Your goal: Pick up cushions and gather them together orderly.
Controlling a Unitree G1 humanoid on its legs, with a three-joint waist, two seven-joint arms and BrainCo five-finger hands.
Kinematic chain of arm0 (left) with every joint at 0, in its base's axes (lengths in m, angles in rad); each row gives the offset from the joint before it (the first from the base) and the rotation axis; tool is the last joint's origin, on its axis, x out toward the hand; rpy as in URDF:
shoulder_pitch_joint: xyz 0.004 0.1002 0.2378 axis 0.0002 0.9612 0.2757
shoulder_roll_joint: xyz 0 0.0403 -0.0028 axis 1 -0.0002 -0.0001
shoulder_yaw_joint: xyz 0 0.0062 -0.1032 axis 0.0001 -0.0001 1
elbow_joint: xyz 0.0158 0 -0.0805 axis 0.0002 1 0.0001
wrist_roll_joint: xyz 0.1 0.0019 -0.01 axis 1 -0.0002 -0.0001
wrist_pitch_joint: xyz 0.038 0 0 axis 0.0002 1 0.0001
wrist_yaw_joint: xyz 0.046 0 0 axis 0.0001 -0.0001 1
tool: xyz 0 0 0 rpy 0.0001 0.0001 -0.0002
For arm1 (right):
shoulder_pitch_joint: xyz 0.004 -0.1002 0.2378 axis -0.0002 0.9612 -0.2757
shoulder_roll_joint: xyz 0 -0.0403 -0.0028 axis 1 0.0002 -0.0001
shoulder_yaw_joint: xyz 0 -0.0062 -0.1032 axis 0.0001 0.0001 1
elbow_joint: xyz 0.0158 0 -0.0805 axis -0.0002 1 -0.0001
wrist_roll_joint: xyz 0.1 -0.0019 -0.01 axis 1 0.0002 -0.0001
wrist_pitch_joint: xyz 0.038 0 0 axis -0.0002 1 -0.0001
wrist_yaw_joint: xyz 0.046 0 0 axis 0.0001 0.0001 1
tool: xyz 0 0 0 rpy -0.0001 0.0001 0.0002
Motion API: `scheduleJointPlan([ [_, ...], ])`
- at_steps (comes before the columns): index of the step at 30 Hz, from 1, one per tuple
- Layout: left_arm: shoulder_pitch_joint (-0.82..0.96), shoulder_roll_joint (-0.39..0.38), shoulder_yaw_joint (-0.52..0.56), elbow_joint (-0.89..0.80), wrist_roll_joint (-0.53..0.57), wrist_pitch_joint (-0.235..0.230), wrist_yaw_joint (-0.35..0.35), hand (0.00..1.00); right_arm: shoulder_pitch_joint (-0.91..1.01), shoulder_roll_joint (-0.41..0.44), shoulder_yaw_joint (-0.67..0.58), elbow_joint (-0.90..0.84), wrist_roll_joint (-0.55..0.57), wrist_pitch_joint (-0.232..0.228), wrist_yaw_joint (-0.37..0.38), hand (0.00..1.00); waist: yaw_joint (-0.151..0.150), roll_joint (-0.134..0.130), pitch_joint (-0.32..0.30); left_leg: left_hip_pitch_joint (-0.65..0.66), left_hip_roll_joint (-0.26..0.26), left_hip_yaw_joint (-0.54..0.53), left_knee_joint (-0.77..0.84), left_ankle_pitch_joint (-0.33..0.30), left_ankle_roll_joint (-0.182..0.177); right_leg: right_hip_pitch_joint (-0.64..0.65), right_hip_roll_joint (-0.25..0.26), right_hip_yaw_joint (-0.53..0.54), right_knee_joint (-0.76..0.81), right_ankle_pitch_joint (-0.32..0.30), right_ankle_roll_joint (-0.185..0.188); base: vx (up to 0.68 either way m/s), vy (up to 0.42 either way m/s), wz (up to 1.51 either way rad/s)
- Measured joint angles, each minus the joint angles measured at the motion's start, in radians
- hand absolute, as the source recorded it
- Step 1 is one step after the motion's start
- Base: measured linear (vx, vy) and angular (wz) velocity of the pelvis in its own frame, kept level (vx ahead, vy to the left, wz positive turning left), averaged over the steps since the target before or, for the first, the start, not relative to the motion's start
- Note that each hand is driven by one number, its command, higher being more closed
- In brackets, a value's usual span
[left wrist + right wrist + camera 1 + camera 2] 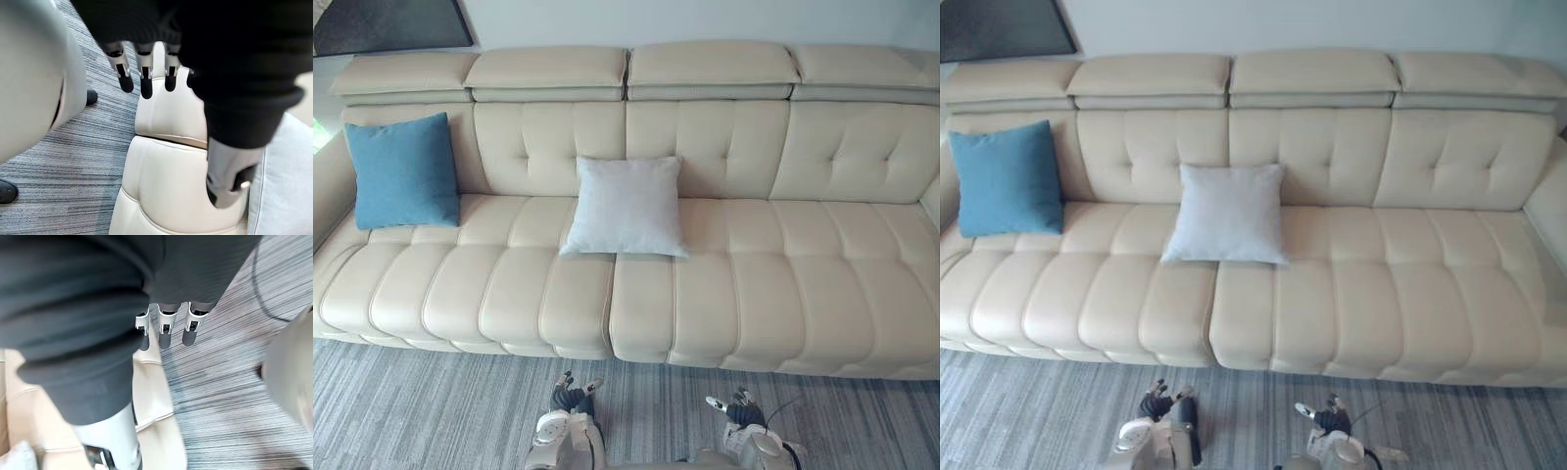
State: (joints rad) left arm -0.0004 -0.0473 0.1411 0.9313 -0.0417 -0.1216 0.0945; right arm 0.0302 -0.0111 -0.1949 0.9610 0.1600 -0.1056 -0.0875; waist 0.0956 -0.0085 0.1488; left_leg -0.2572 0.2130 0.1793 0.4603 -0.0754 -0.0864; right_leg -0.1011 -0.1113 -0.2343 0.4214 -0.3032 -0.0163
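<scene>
A long cream sofa (754,284) spans the head views, with two cushions on its seat, well apart. The blue cushion (403,171) leans upright against the backrest at about 10 o'clock, by the far-left arm. The pale grey cushion (626,206) leans back near the centre, at 12 o'clock from the hands. Both hands hang low at 6 o'clock over the striped grey carpet (431,411), the left hand (573,397) just left of the right hand (739,406), both short of the sofa. The left wrist view adds its straight fingers (143,73), empty, above the seat's front edge, with the pale cushion's edge beside them. The right wrist view shows fingers (166,328) likewise extended, holding nothing, above carpet.
</scene>
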Motion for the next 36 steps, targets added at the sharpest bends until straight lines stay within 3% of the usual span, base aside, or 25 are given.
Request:
scheduleJointPlan([
  [2,0.001,-0.004,0.018,0.006,-0.002,0.002,-0.002,0.0,0.0,0.008,-0.004,0.003,0.0,0.001,0.002,0.0,-0.002,-0.001,-0.001,0.039,-0.014,-0.026,0.057,-0.087,-0.015,-0.006,-0.009,0.026,-0.013,0.028,0.022,-0.12,0.231,-0.3],
  [4,0.004,-0.008,0.037,0.022,-0.003,0.006,-0.005,0.0,0.004,0.015,-0.013,0.017,0.0,0.008,0.004,0.0,-0.008,0.005,-0.009,0.109,-0.037,-0.018,-0.036,-0.151,-0.024,-0.005,-0.013,0.063,-0.026,0.047,0.053,-0.08,0.257,-0.38],
  [6,0.025,0.018,0.042,0.024,-0.003,0.013,-0.005,0.0,0.017,0.043,-0.028,0.018,-0.001,0.016,0.011,0.0,-0.011,-0.023,-0.054,0.126,-0.067,0.028,-0.111,-0.126,-0.003,-0.001,-0.024,0.102,-0.116,0.106,0.081,-0.01,0.222,-0.42],
  [8,0.026,0.026,0.047,0.036,-0.002,0.021,-0.009,0.0,0.032,0.053,-0.046,0.019,-0.001,0.016,0.011,0.0,-0.019,-0.034,-0.065,0.143,-0.086,0.037,-0.139,-0.122,0.002,0.029,-0.031,0.108,-0.186,0.154,0.088,0.02,0.166,-0.18],
  [16,0.034,0.033,0.07,0.103,0.003,0.024,-0.017,0.0,0.052,0.048,-0.148,0.043,0.001,0.018,0.028,0.0,-0.038,-0.021,-0.119,0.241,-0.138,0.114,-0.269,-0.085,0.029,0.092,-0.05,0.169,-0.34,0.24,0.12,0.05,0.078,-0.23],
  [22,0.032,0.033,0.071,0.118,0.02,0.025,-0.023,0.0,0.053,0.04,-0.168,0.06,0.008,0.022,0.029,0.0,-0.037,-0.014,-0.122,0.29,-0.135,0.14,-0.317,-0.075,0.028,0.106,-0.029,0.216,-0.381,0.256,0.108,0.08,-0.005,-0.29],
  [26,0.022,0.033,0.079,0.124,0.021,0.027,-0.033,0.0,0.046,0.039,-0.164,0.06,0.008,0.026,0.029,0.0,-0.037,-0.013,-0.114,0.315,-0.114,0.202,-0.319,-0.085,0.018,0.085,-0.002,0.251,-0.392,0.29,0.079,0.03,-0.008,-0.64],
  [28,0.019,0.032,0.079,0.124,0.021,0.027,-0.033,0.0,0.023,0.038,-0.155,0.063,0.006,0.027,0.029,0.0,-0.033,0.001,-0.101,0.327,-0.078,0.273,-0.319,-0.088,0.016,0.054,0.033,0.148,-0.393,0.351,0.041,-0.01,-0.034,-1.17],
  [29,0.018,0.034,0.079,0.123,0.021,0.028,-0.033,0.0,0.005,0.041,-0.154,0.062,0.005,0.027,0.029,0.0,-0.035,0.013,-0.089,0.326,-0.055,0.33,-0.318,-0.088,0.016,0.037,0.025,0.006,-0.378,0.332,-0.016,-0.04,-0.086,-1.2],
  [30,0.015,0.034,0.077,0.121,0.022,0.032,-0.033,0.0,0.001,0.039,-0.158,0.059,0.0,0.027,0.028,0.0,-0.04,0.006,-0.086,0.329,-0.054,0.383,-0.319,-0.088,0.015,0.012,-0.008,-0.185,-0.304,0.256,-0.041,-0.04,-0.1,-1.05],
  [32,0.014,0.032,0.058,0.12,0.022,0.04,-0.033,0.0,0.005,0.027,-0.167,0.06,-0.004,0.028,0.027,0.0,-0.037,0.021,-0.078,0.348,-0.038,0.447,-0.316,-0.085,0.011,-0.001,-0.088,-0.411,-0.196,0.198,-0.066,0.0,-0.054,-1.0],
  [33,0.017,0.043,0.054,0.119,0.022,0.04,-0.033,0.0,0.01,0.029,-0.167,0.059,-0.005,0.028,0.026,0.0,-0.035,0.009,-0.075,0.366,-0.045,0.47,-0.312,-0.08,0.002,-0.001,-0.128,-0.478,-0.158,0.213,-0.044,0.05,-0.109,-1.34],
  [34,0.017,0.055,0.045,0.122,0.023,0.042,-0.033,0.0,0.012,0.022,-0.167,0.06,-0.005,0.028,0.026,0.0,-0.038,0.004,-0.064,0.381,-0.041,0.463,-0.301,-0.078,-0.002,-0.002,-0.104,-0.421,-0.152,0.21,-0.002,0.06,-0.156,-1.11],
  [36,0.02,0.065,0.023,0.125,0.023,0.042,-0.033,0.0,0.007,0.007,-0.166,0.069,-0.005,0.027,0.026,0.0,-0.04,0.016,-0.053,0.38,-0.024,0.449,-0.27,-0.076,-0.004,-0.008,-0.081,-0.386,-0.164,0.194,-0.006,0.05,-0.223,-0.71],
])
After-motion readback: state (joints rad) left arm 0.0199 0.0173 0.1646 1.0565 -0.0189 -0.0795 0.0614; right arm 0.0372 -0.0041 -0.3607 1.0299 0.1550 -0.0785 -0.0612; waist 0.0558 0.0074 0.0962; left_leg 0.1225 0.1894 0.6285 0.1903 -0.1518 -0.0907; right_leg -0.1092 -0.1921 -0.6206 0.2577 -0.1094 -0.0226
